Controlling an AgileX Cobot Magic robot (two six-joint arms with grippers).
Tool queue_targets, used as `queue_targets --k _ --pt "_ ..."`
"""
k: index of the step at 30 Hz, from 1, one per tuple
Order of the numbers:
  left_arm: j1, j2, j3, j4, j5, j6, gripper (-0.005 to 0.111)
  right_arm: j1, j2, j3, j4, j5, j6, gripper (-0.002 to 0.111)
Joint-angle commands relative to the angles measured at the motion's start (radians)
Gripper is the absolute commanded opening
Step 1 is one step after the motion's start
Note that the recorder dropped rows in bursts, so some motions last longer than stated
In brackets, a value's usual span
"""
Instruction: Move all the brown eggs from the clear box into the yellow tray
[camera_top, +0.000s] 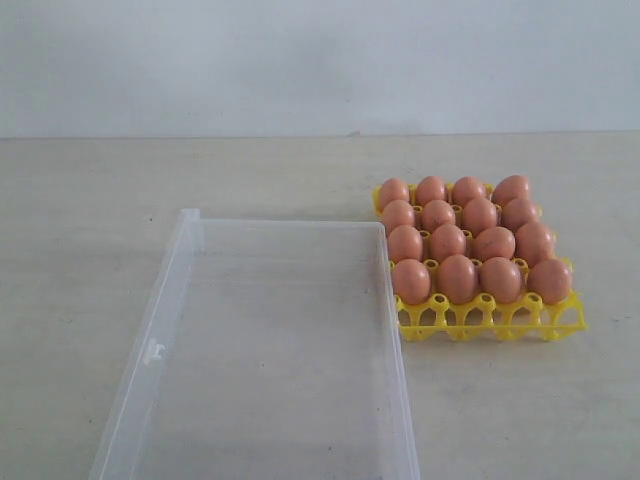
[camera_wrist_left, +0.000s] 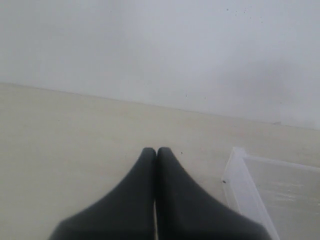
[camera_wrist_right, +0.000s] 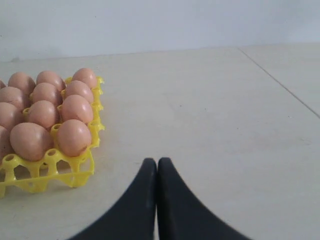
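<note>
The orange-brown oval eggs (camera_top: 447, 242) sit in the square yellow plastic tray (camera_top: 490, 320), just right of the shallow clear plastic box (camera_top: 150, 330).

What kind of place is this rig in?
Probably a lab or test bench, not a kitchen: a plain pale tabletop, a blank white wall, and a clear box and a yellow tray of brown eggs set out.
</note>
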Motion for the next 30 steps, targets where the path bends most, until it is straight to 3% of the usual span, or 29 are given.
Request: queue_targets --k 1,4,17,24,30 --pt "-0.001 0.003 -0.002 -0.003 -0.008 -0.005 -0.004 -0.003 -0.005 0.004 0.061 0.011 -0.052 -0.001" --pt "-0.001 0.003 -0.002 -0.003 -0.004 -0.005 -0.004 -0.005 -0.005 0.004 0.059 0.026 0.021 -0.001" --pt "-0.001 0.003 -0.002 -0.003 0.005 -0.005 -0.004 -0.005 -0.005 0.004 0.062 0.024 0.021 -0.001" --pt "-0.001 0.003 -0.002 -0.001 0.132 -0.001 -0.004 -0.005 -0.005 0.004 0.062 0.024 0.021 -0.001" --pt "-0.001 0.003 -0.002 -0.001 0.130 -0.001 -0.004 -0.005 -0.005 0.004 0.062 0.022 0.021 -0.001"
